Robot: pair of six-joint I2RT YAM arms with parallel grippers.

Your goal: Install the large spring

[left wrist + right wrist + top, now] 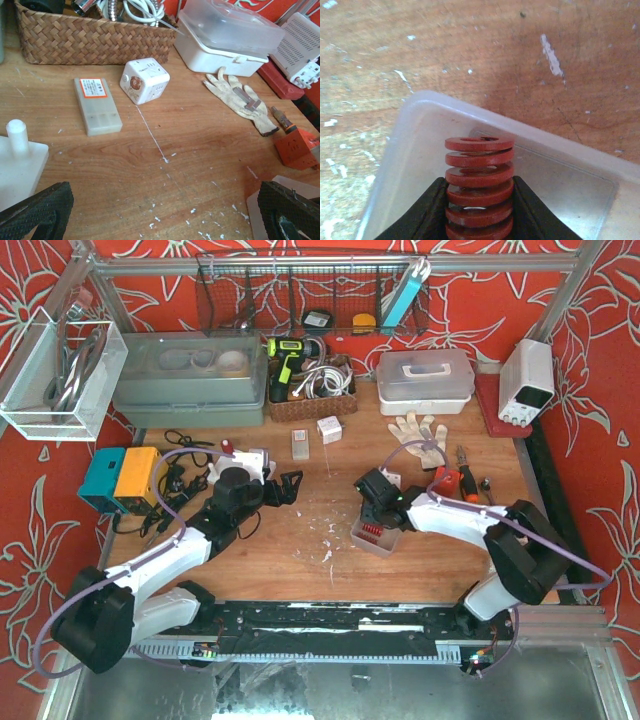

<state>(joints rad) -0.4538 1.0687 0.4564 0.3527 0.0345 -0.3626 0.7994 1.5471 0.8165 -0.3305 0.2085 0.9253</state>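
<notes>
The large spring (479,172) is a red coil of flat wire, lying on its side between the black fingers (432,210) of my right gripper (479,182), which is shut on its coils. Below it is a translucent plastic tray (415,130). From above, the right gripper (375,508) hangs over that tray (386,548). My left gripper (162,215) is open over bare wood, its pads (37,207) wide apart. A white fixture (20,165) with an upright peg (16,132) sits at its left.
A wicker basket (95,35), a white cube (145,80) and a clear orange-labelled box (97,105) lie ahead of the left gripper. To the right are a glove (237,97), a white lidded container (225,40), an orange block (297,147) and a power supply (527,380).
</notes>
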